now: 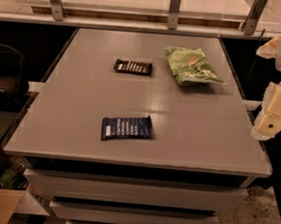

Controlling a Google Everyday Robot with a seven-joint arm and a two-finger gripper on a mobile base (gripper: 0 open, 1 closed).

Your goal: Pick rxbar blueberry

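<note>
Lying well left of gripper (pixel 274 112), rxbar blueberry (pixel 127 128).

One desk (pixel 57 127) carries three packets, namely one navy rxbar blueberry (pixel 127 128), one black bar wrapper (pixel 133 67) and one green snack bag (pixel 192 65), with one pincer (pixel 274 116) beside its right edge.

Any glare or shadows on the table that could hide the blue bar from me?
Camera view: dim, warm light. A soft glare patch on the table lies between the green snack bag and the rxbar blueberry, not on its wrapper. The gripper hangs at the right edge, throwing no shadow over the bar.
</note>
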